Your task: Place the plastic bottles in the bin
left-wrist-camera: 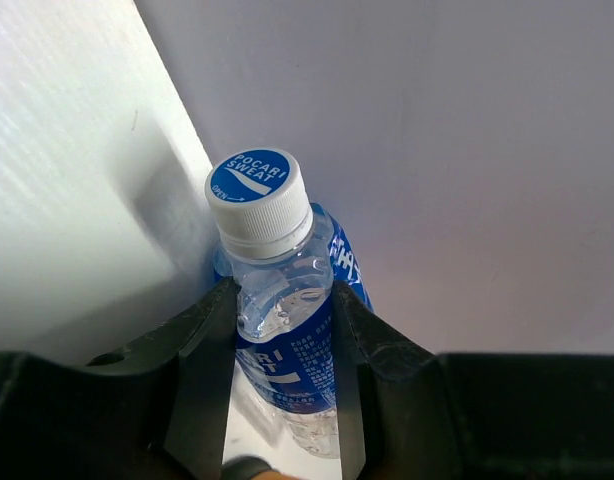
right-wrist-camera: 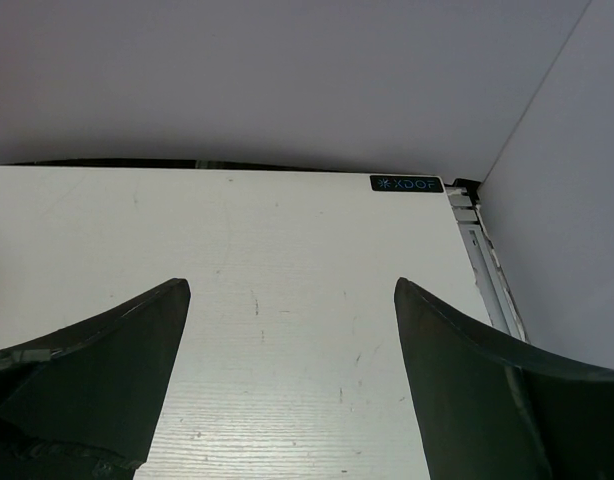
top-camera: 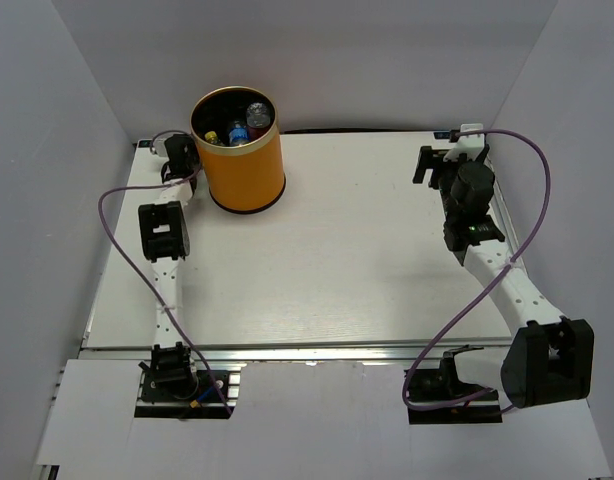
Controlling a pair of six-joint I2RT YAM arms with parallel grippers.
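Observation:
My left gripper [left-wrist-camera: 285, 335] is shut on a clear bottle with a blue label [left-wrist-camera: 292, 340] and a white cap topped in blue, held just below the neck. In the top view the left gripper [top-camera: 173, 152] is at the far left corner of the table, just left of the orange bin [top-camera: 245, 168]. Other bottles [top-camera: 245, 124] lie inside the bin's black interior. My right gripper [right-wrist-camera: 292, 330] is open and empty over bare table; in the top view the right gripper [top-camera: 439, 163] is near the far right corner.
Grey walls close in the table at the back and both sides. The left gripper is close to the back wall [left-wrist-camera: 467, 150]. A metal rail [right-wrist-camera: 484, 270] runs along the table's right edge. Purple cables [top-camera: 532, 170] loop off both arms.

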